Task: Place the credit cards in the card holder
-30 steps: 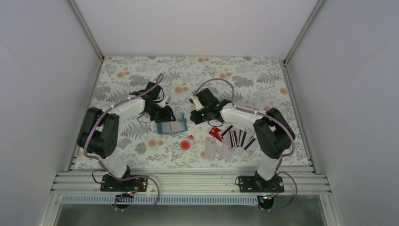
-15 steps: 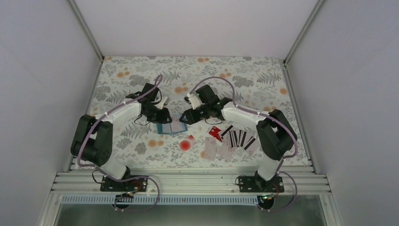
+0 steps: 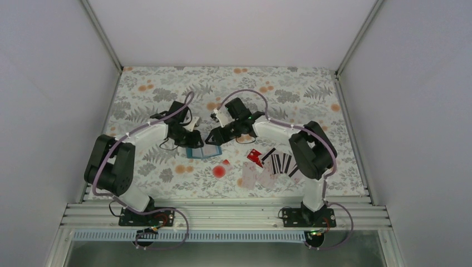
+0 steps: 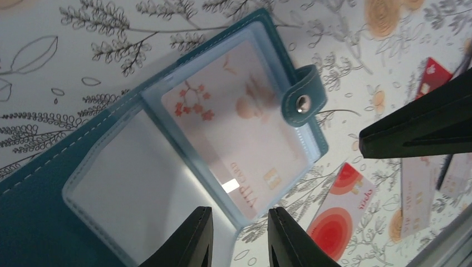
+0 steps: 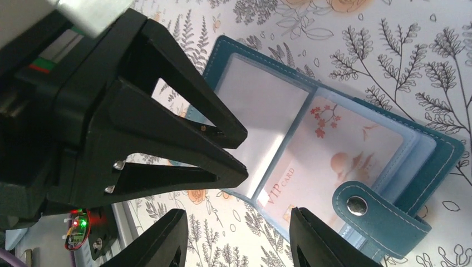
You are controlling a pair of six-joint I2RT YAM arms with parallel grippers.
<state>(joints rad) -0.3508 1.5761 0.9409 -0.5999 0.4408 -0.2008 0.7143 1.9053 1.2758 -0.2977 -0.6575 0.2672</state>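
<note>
We hold our left arm (image 3: 146, 130) and our right arm (image 3: 278, 130) reaching forward and inward, the 2 wrists nearly facing each other. Our left gripper (image 4: 239, 214) tilts down, jaws narrowly parted; our right gripper (image 5: 238, 214) stands just beside it, its jaws spread wider.

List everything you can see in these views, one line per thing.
card holder: one, blue, lying open on the cloth between the two grippers.
VIP card: one, pale pink with a blossom print, inside a clear sleeve of the card holder.
red card: one, red, on the cloth to the right of the card holder.
striped cards: several, pale with black stripes, fanned out beside the red card.
pale cards: at least two, pale, nearer the arm bases than the striped cards.
red round spot: one, red, on the cloth near the card holder.
cloth: one, white with grey leaves and orange flowers.
left gripper: black, open, at the clear sleeve.
right gripper: black, open, over the card holder.
</note>
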